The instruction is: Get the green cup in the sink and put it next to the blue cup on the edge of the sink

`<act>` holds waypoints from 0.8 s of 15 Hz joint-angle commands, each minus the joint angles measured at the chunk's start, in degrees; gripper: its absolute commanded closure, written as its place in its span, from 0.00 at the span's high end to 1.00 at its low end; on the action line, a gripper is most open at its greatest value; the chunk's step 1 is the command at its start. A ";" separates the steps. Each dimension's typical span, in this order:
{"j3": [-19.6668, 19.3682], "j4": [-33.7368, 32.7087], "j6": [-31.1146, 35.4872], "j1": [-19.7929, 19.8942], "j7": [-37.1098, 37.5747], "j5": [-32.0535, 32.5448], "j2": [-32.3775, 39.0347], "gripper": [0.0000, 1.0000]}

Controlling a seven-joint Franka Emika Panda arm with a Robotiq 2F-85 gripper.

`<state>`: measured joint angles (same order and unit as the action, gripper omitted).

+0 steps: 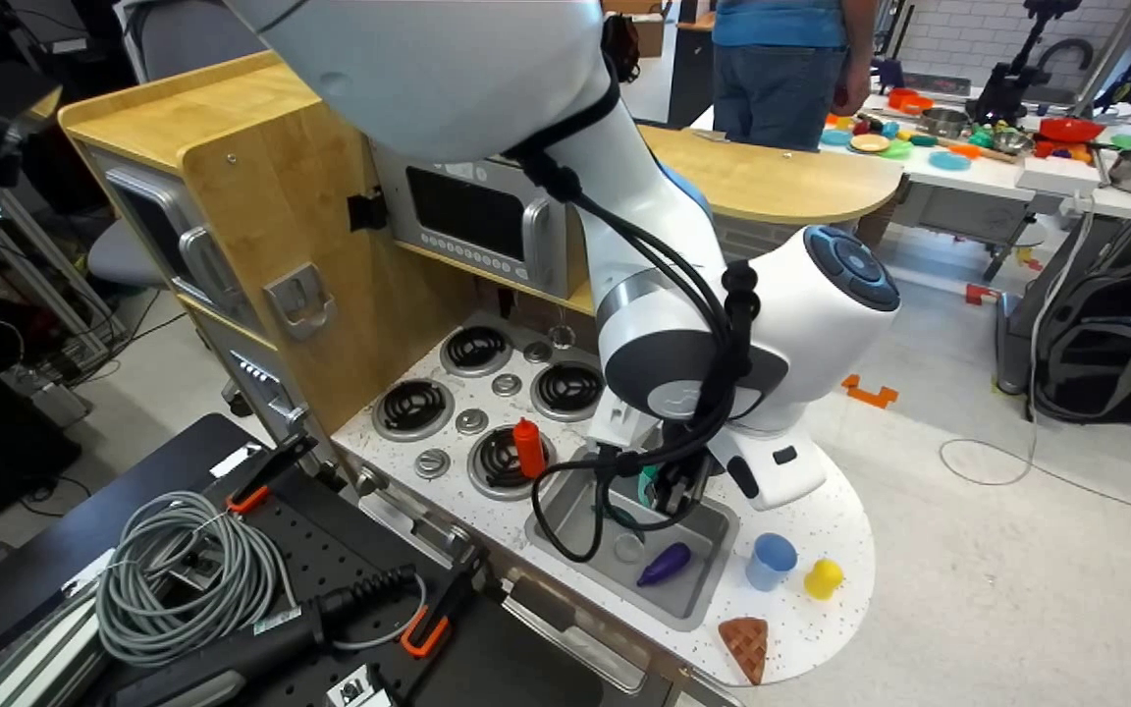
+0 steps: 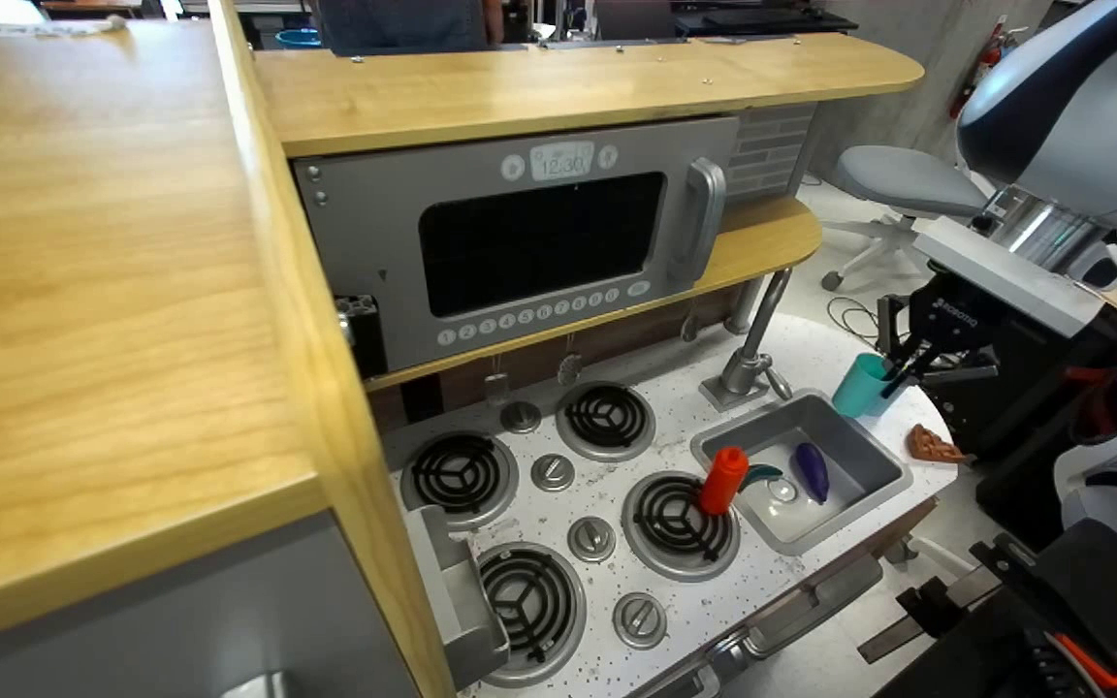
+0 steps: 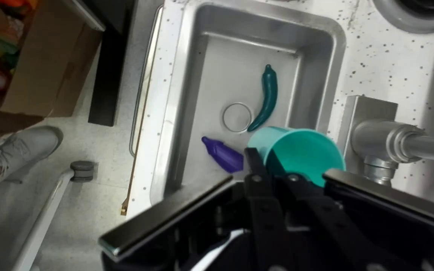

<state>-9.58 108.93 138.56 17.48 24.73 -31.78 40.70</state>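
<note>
The green cup is a small teal-green cup. My gripper is shut on its wall, one finger inside and one outside. In an exterior view the cup is tilted in the gripper, at the sink's edge near the faucet; whether it touches the counter cannot be told. In an exterior view the cup is mostly hidden behind the gripper and cables. The light-blue cup stands on the white counter beside the grey sink. The blue cup does not show in the wrist view.
A purple eggplant and a dark green pepper lie in the sink. The faucet rises close to the cup. A yellow piece and a brown wedge lie near the blue cup. A red bottle stands on a burner.
</note>
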 commanded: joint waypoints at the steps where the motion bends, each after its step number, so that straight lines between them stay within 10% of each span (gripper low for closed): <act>1: 2.11 -2.14 4.69 -0.04 3.00 -6.63 1.31 0.01; 12: -1.83 -3.76 16.57 -2.70 9.90 -6.39 5.63 0.01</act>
<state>-10.15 106.95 152.95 15.60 32.27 -37.85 44.61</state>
